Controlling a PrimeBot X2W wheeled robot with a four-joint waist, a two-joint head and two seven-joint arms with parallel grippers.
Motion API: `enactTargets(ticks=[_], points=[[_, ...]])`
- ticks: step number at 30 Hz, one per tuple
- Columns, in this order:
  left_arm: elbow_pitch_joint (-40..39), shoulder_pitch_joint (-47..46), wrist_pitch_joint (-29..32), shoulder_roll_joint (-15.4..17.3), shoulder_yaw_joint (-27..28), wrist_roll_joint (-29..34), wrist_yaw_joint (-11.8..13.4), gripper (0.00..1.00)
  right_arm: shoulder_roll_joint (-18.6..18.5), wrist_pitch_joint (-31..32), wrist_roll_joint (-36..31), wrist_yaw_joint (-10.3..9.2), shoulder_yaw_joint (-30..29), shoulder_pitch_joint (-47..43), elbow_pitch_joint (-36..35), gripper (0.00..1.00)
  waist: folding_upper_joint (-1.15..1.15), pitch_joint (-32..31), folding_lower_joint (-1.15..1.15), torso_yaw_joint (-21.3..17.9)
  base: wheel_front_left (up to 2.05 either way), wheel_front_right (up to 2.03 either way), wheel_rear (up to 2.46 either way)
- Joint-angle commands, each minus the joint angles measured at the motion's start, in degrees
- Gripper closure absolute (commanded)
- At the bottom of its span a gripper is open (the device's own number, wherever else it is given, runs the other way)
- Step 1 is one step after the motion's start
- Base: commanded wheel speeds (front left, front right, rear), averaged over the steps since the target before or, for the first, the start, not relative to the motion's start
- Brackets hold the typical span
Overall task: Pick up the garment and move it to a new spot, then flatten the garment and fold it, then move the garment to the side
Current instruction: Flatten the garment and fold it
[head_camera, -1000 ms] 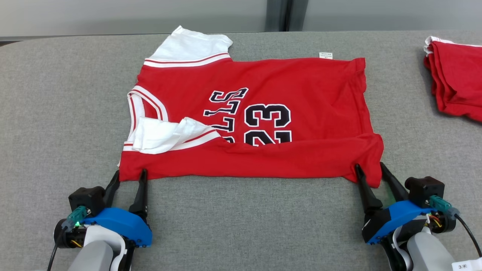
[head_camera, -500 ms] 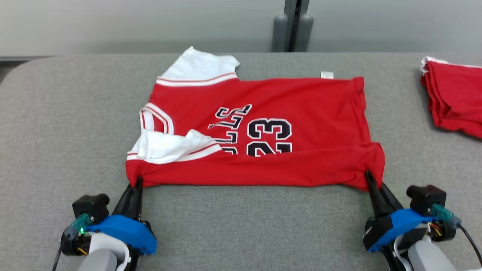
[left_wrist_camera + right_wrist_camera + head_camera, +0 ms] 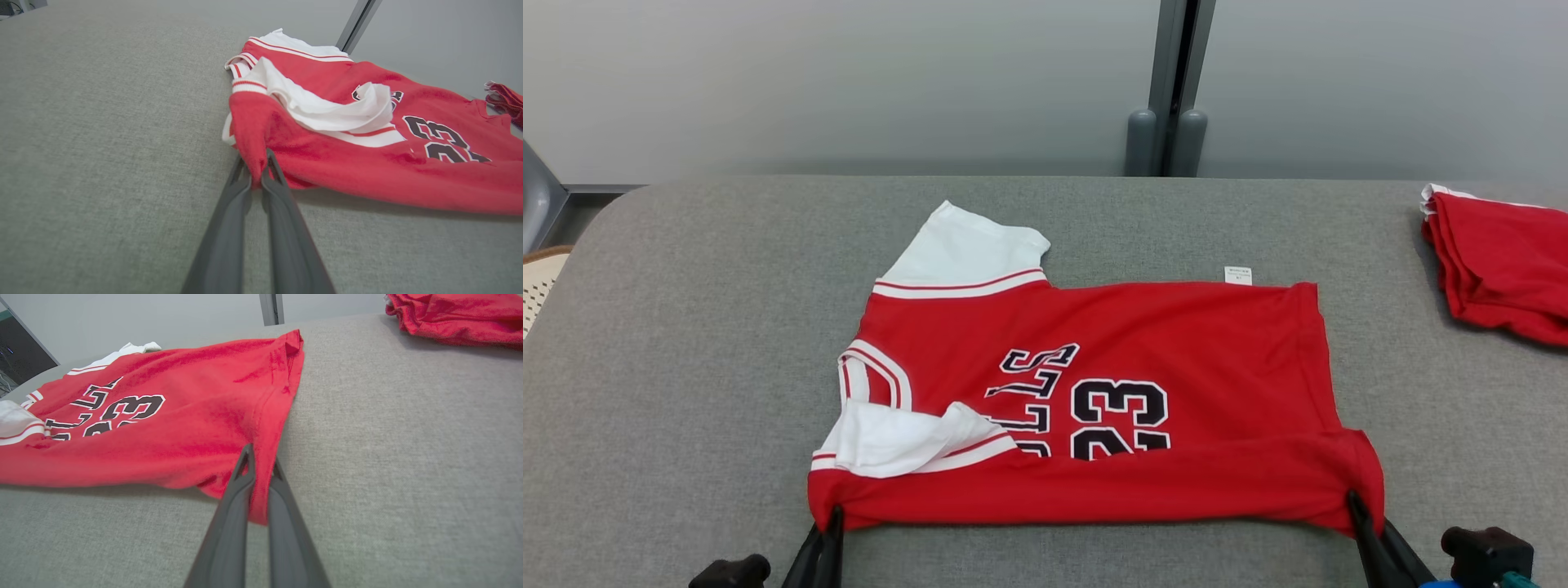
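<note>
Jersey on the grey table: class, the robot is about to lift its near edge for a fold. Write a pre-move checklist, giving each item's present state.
1. Left gripper shut on the jersey's near collar-side corner: ok.
2. Right gripper shut on the near hem-side corner: ok.
3. Near edge between the two grips runs roughly straight: ok.
4. Near white sleeve lies flat: not ok, it is crumpled over the lettering.
5. Folded red pile lies apart from the jersey: ok.
6. Both fabric layers caught in each grip: cannot tell.
</note>
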State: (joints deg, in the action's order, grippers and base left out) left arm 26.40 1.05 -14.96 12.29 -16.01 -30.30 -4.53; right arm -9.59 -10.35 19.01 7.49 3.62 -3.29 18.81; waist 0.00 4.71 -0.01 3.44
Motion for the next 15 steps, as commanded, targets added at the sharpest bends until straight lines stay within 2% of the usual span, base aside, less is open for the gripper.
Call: enactTargets(ticks=[1, 5, 6, 7, 8, 9, 15], points=[[-0.5, 0.7, 0.1, 0.6, 0.1, -0.2, 0.3, 1.0, 0.1, 0.5, -0.5, 0.01, -0.3, -1.3, -0.8, 1.0, 0.0, -0.1, 0.01, 0.0, 0.0, 0.0, 0.0], [-3.4, 3.6, 1.7, 0.8, -0.2, -0.7, 1.3, 1.0, 0.9, 4.2, -0.7, 0.01, -0.6, -5.1, -4.6, 1.0, 0.0, -0.3, 0.01, 0.1, 0.0, 0.0, 0.0], [-4.0, 3.9, 2.0, 0.9, -0.2, -0.8, 1.6, 1.0, 1.0, 4.9, -0.6, 0.01, -0.7, -5.6, -5.2, 0.86, 0.0, -0.3, 0.01, 0.0, 0.0, 0.0, 0.0], [-4.5, 4.2, 2.1, 0.9, -0.2, -0.8, 2.0, 0.79, 1.0, 5.3, -1.1, 0.01, -0.8, -5.8, -5.7, 0.5, 0.0, -0.3, 0.01, -0.1, 0.0, 0.0, 0.0], [-4.9, 4.4, 2.3, 1.0, -0.2, -0.7, 2.1, 0.34, 0.9, 5.6, -1.6, 0.01, -0.6, -6.0, -6.1, 0.0, 0.0, -0.3, 0.01, -0.2, 0.0, 0.0, 0.0], [-5.2, 4.3, 2.0, 1.1, 0.0, -0.8, 2.3, 0.0, 1.0, 5.5, -1.7, 0.01, -0.8, -6.0, -6.5, 0.0, 0.0, -0.4, 0.01, -0.3, 0.0, 0.0, 0.0], [-6.8, 2.4, 0.7, 1.4, 1.2, 0.9, 3.7, 0.0, 1.1, 4.1, -3.1, 0.01, -2.1, -3.4, -8.8, 0.0, 0.0, -0.8, 0.01, -0.8, 0.0, 0.0, 0.0]])
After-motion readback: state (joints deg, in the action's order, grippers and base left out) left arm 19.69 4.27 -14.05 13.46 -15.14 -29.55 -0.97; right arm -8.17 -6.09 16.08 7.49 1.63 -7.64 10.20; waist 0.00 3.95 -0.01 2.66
